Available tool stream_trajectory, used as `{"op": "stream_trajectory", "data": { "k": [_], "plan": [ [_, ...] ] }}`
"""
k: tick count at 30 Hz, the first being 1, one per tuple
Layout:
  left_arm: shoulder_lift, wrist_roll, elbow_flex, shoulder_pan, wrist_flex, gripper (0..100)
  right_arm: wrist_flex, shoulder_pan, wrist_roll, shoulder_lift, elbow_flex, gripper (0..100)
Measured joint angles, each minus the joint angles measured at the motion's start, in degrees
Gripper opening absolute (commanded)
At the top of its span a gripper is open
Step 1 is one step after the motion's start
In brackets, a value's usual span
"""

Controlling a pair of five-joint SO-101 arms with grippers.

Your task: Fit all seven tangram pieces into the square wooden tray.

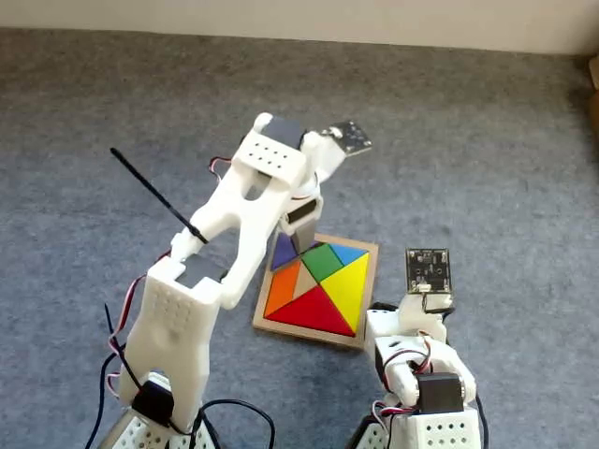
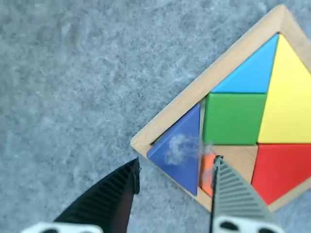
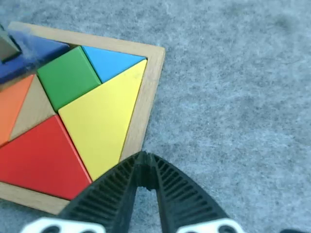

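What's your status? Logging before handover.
Left gripper open, straddling dark blue triangle at tray corner. Right gripper shut by yellow triangle. Centre tan triangle: gap or piece, unclear.

Grey, felt-like carpet (image 1: pixel 487 140) lies beneath and all around the left gripper (image 2: pixel 176 162) and the right gripper (image 3: pixel 144 156). Well beyond the left gripper, a pale strip (image 1: pixel 374 19) borders the carpet's far edge. A brown object (image 1: pixel 594 79), too cropped to identify, sits well beyond the right gripper, off to its right.
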Motion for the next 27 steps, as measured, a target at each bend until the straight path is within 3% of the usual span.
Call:
{"op": "stream_trajectory", "data": {
  "k": [5,14,27],
  "plan": [
    [0.0,-1.0,-3.3,-0.4,4.1,24,0.0,0.0,0.0,0.0,0.0,0.4],
    [0.2,-1.2,-2.6,-5.2,4.3,24,0.0,0.0,0.0,0.0,0.0,0.4],
    [-0.1,-1.2,12.1,-4.5,-10.1,24,0.0,0.0,0.0,0.0,0.0,0.4]
  ]
}}
